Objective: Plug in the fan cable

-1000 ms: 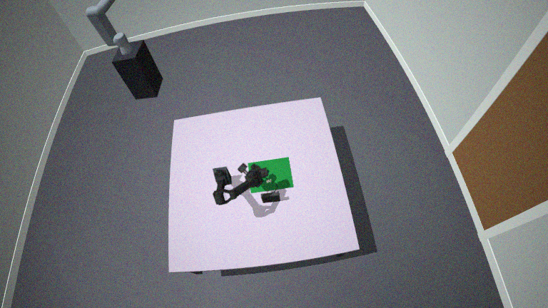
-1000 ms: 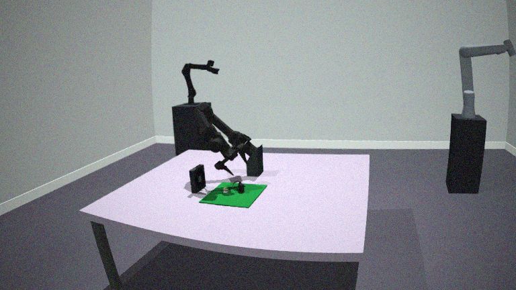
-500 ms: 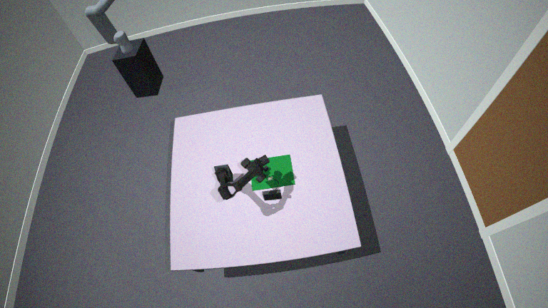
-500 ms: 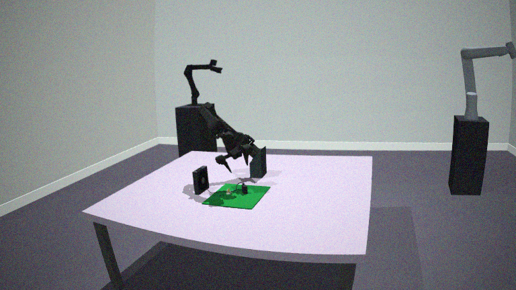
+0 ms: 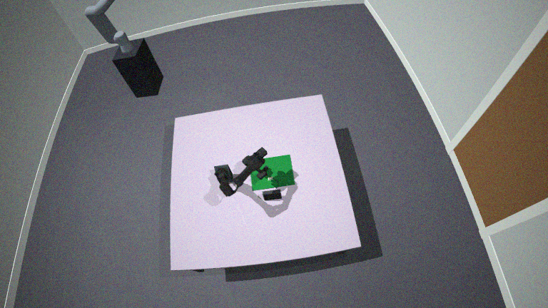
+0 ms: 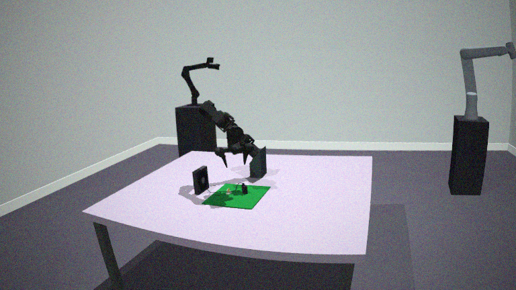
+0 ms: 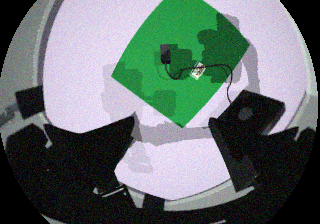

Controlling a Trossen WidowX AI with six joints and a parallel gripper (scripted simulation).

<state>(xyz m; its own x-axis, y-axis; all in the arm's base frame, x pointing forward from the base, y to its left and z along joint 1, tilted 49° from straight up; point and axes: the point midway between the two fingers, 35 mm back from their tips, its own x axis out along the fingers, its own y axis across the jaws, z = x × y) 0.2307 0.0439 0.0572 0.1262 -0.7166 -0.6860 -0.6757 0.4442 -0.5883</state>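
While the hand (image 5: 255, 160) (image 6: 236, 165) (image 7: 172, 120) was spread and empty, the plug (image 6: 244, 188) (image 7: 165, 53) beyond its fingertips looked black, boxy. Thin dark cable (image 6: 236, 184) (image 7: 218, 65) curved from it.

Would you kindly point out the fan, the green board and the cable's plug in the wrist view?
Fan (image 7: 256, 109): wrist view, its dark face.
Green board (image 7: 150, 39): wrist view, bare surface.
Plug (image 7: 165, 53): wrist view, its black body.

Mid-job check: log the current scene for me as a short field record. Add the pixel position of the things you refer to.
gripper: open, nothing held, raised above the table (image 5: 202, 227) (image 6: 323, 214) (image 7: 75, 84)
gripper location: (image 5: 260, 165) (image 6: 236, 165) (image 7: 172, 118)
plug: black (image 5: 265, 170) (image 6: 244, 188) (image 7: 165, 53), on the green board (image 5: 280, 162) (image 6: 250, 201) (image 7: 165, 14)
header: white (image 5: 270, 178) (image 6: 228, 190) (image 7: 197, 70), plug beside it
cable: runs from plug to fan (image 5: 272, 194) (image 6: 200, 179) (image 7: 260, 104)
fan: black, beside the board
task: plug not seated
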